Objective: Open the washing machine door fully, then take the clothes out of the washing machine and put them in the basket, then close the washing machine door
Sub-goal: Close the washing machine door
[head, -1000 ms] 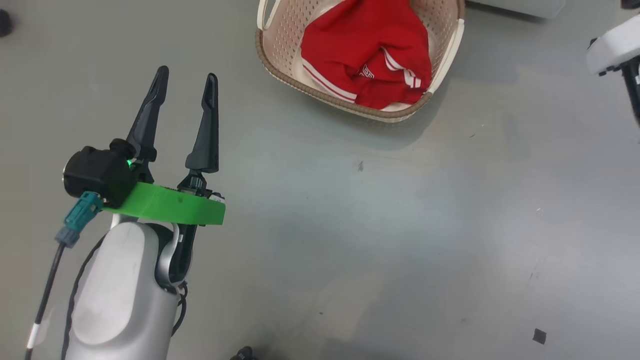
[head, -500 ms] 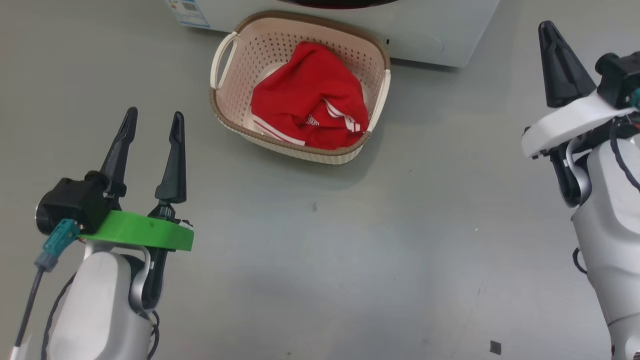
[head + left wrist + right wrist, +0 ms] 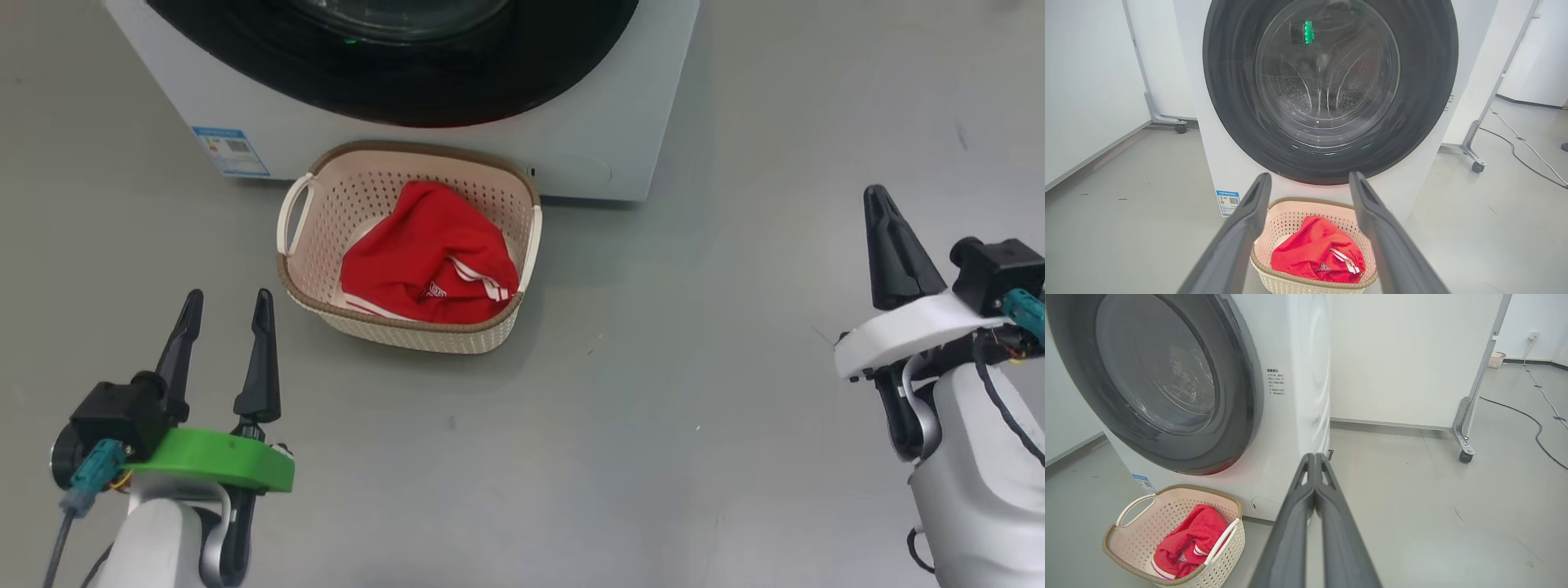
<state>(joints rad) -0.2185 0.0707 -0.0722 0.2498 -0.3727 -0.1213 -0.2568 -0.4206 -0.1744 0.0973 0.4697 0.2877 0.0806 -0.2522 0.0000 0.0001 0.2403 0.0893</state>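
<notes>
The clothes (image 3: 429, 265) are lying in the basket (image 3: 408, 336); the washing machine door (image 3: 1331, 81) is sitting shut straight ahead of the released left gripper (image 3: 229, 298), while the right gripper (image 3: 876, 200), clenched on nothing, is hanging off to its right.

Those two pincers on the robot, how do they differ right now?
The left pincer has its fingers spread apart; the right pincer has them pressed together. The left pincer sits on a green collar, the right pincer on a white collar. Both have long dark fingers, hold nothing, and point toward the washing machine.
</notes>
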